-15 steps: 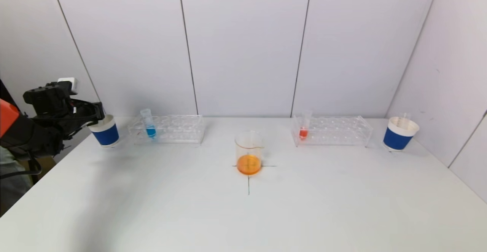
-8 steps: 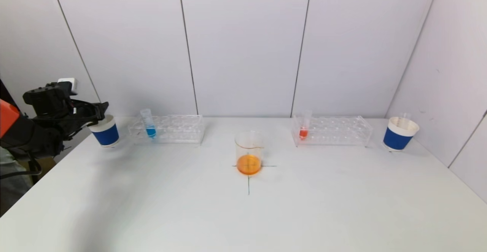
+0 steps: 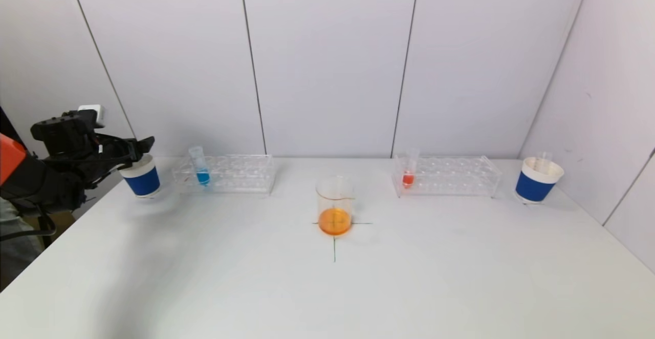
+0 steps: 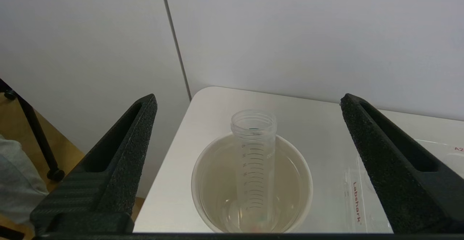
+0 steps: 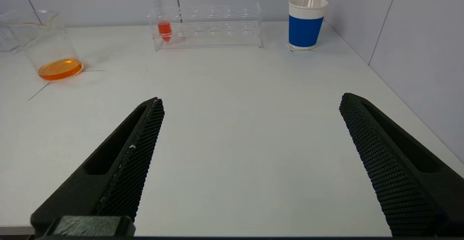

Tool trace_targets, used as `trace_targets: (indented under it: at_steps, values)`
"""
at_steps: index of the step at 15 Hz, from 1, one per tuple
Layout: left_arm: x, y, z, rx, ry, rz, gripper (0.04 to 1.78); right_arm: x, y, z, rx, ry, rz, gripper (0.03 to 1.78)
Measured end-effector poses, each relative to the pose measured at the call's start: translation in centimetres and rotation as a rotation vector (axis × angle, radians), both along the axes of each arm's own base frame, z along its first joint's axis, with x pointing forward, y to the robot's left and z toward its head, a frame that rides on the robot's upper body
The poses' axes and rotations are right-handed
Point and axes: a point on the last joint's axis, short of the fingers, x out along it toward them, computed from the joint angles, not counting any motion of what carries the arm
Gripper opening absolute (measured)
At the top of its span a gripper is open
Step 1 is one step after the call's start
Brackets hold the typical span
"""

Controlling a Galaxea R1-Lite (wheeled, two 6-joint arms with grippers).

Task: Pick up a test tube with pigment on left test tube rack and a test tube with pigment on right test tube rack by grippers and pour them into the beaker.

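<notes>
Test tube (image 4: 253,160), empty and graduated, stands upright inside the paper cup (image 4: 250,185), centred between the left gripper's (image 4: 250,153) two black fingers (image 4: 119,160), which are spread wide to either side and touch nothing. In the head view this left gripper (image 3: 135,149) hovers over the blue-banded cup (image 3: 142,176) at the left edge of the frame, its arm reaching in from the left, roughly level. Nearest in the right wrist view, the right gripper (image 5: 250,160) hangs well above bare table (image 5: 232,124) with its fingers released and far apart. Farther back, the beaker (image 3: 335,206) with orange liquid sits at centre frame on a cross mark. Beyond it, the left rack (image 3: 225,174) holds a blue-pigment tube (image 3: 199,167), the right rack (image 3: 446,176) a red-pigment tube (image 3: 409,169), and a second cup (image 3: 537,180) stands far right.
</notes>
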Motion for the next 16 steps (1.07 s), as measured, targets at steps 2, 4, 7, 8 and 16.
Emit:
trace_targets:
  at_steps: [2, 4, 7, 8, 16]
  values:
    - [0.0, 0.0, 0.1, 0.001, -0.002, 0.0, 1.76, 0.0, 0.0, 0.0, 0.0, 0.0, 0.0, 1.76]
    - [-0.1, -0.1, 0.5, 0.003, -0.009, -0.002, 1.76, 0.0, 0.0, 0.0, 0.0, 0.001, 0.0, 1.76]
    - [-0.4, -0.3, 1.5, 0.007, -0.025, -0.007, 1.76, 0.0, 0.0, 0.0, 0.0, 0.0, 0.001, 1.76]
    - [-0.6, -0.6, 2.1, 0.01, -0.036, -0.01, 1.76, 0.0, 0.0, 0.0, 0.0, 0.0, 0.0, 1.76]
    - [-4.7, -7.5, 7.7, 0.019, -0.113, -0.149, 1.76, 0.0, 0.0, 0.0, 0.0, 0.0, 0.0, 1.76]
